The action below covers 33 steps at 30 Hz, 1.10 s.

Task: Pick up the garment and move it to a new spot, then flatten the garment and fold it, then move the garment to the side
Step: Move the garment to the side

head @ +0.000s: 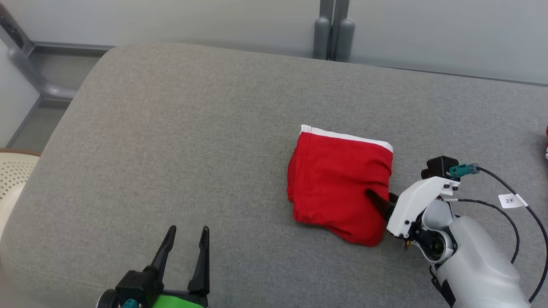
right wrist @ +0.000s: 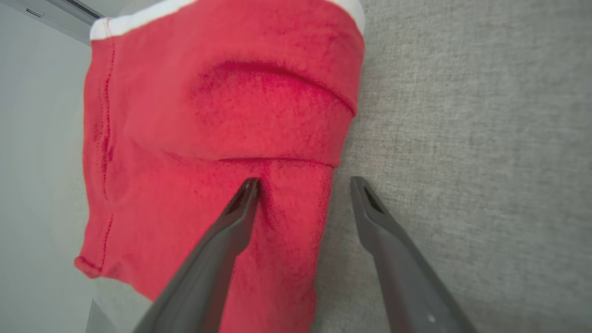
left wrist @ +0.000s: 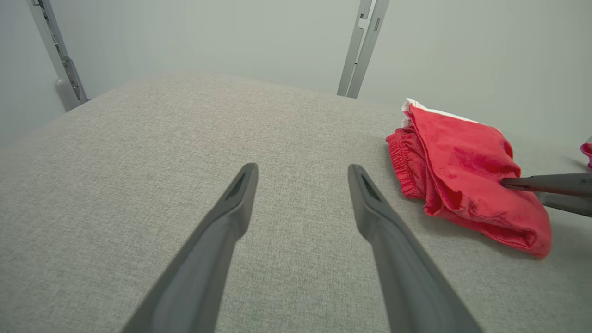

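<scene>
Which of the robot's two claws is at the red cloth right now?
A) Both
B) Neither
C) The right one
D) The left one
C: the right gripper straddles the edge of the folded red garment with open fingers, while the left gripper is open over the bare grey surface, apart from the garment.

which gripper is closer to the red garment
Right. The right gripper straddles an edge of the red garment, open, one finger on the cloth, one beside it. The left gripper hovers open over the grey cushion, well apart to the garment's left.
</scene>
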Tool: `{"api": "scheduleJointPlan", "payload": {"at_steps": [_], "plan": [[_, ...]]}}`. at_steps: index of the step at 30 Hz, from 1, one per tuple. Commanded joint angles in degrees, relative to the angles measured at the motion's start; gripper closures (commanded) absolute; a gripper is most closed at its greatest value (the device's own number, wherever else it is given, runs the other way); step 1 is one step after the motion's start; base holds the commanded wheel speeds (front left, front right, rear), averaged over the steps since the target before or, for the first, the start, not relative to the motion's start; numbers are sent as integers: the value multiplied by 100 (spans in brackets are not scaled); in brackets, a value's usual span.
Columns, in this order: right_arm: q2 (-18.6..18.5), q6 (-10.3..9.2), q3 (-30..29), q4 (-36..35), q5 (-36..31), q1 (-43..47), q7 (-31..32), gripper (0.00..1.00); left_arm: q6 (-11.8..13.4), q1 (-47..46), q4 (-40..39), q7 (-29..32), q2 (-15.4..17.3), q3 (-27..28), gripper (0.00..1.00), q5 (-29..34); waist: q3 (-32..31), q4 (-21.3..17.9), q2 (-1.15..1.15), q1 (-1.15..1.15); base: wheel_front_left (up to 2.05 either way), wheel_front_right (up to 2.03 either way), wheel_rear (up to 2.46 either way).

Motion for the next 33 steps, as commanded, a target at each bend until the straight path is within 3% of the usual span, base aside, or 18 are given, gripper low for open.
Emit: {"api": "scheduleJointPlan", "payload": {"at_steps": [1, 2, 3, 4, 8, 10, 18, 19, 32, 33], "plan": [[-7, 0, -79, 168, -38, -147, -10, 0, 35, -82, 4, -12, 12, -9, 0, -62, 222, 231, 0, 0, 0, 0, 0], [61, 0, -127, 298, 30, -241, -11, 0, 50, -92, -1, -12, 11, -8, 0, -70, 241, 230, 0, 0, 0, 0, 0], [106, -1, -171, 382, 100, -313, -7, 59, 71, -91, -12, -12, 12, 5, 0, -77, 262, 206, 0, 0, 0, 0, 0], [140, -1, -217, 459, 167, -401, -50, 100, 80, -93, -20, -12, 12, 19, 0, -92, 286, 159, 0, 0, 0, 0, 0], [143, 0, -238, 384, 394, -725, -53, 100, 164, -93, -104, -12, 11, 83, 0, -146, 365, -210, 0, 0, 0, 0, 0], [-58, -1, -113, 216, 403, -826, 49, 100, 186, -72, -166, -12, 11, 147, 0, -157, 412, -528, 0, 0, 0, 0, 0], [-1193, -1, -151, -422, 192, -1332, 602, 100, 117, -371, -309, -12, 12, 248, 0, -229, 869, -1720, 0, 0, 0, 0, 0], [-1643, 0, -357, -557, -65, -1660, 853, 100, 27, -683, -227, -11, 12, 7, 0, -244, 1162, -1960, 0, 0, 0, 0, 0], [-2404, -1, -1069, -474, -1299, -2409, 1580, 100, -89, -955, -19, -12, 18, -104, 0, -35, 1697, -1807, 0, 0, 0, 0, 0], [-2431, -1, -1076, -499, -1377, -2410, 1609, 94, -94, -960, -13, -13, 17, -79, 0, -20, 1710, -1779, 0, 0, 0, 0, 0]]}}
